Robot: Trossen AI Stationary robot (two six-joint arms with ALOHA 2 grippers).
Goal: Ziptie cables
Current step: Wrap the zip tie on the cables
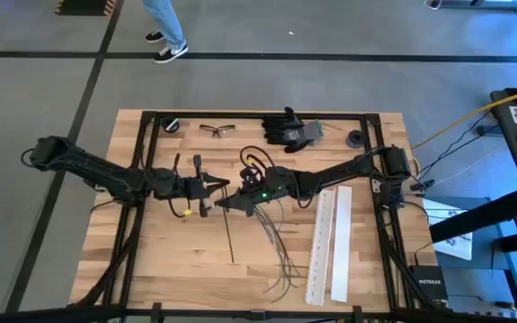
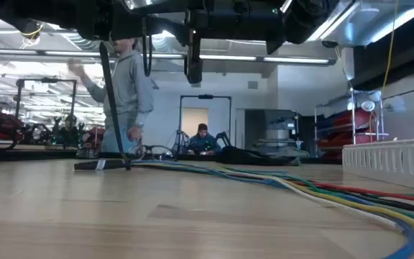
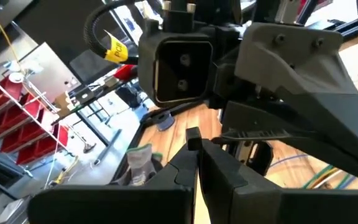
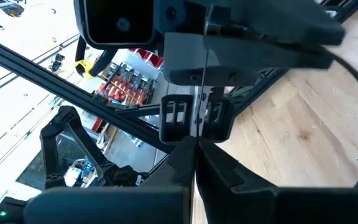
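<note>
A thin black zip tie [image 1: 229, 235] runs from the two grippers down toward the table's near edge; in the low view it slants down as a dark strip [image 2: 113, 101]. My left gripper [image 1: 210, 194] and my right gripper [image 1: 230, 203] meet tip to tip above the table's middle, both shut on the tie's upper end. The cables [image 1: 278, 247] lie loose on the wood to the right of the tie, fanning toward the near edge, and no gripper touches them. In the low view the cables [image 2: 279, 180] run flat across the tabletop. My left gripper pinches the zip tie's upper end between its two fingertips, coming level from the table's left; a short dark stub [image 3: 192, 133] pokes out past them. My right gripper pinches the same strip [image 4: 196, 138] just beside the left one's fingers, coming level from the table's right, fingers across the tie. The tie hangs below both, slanted, its lower end [image 2: 126, 165] on the table.
Two long white strips, only the left one perforated, lie right of the cables. Black gloves [image 1: 290, 130], safety glasses [image 1: 218, 130] and a tape roll [image 1: 170, 126] sit along the far edge. A person [image 2: 124, 93] stands beyond the table. Bare wood lies at the near left.
</note>
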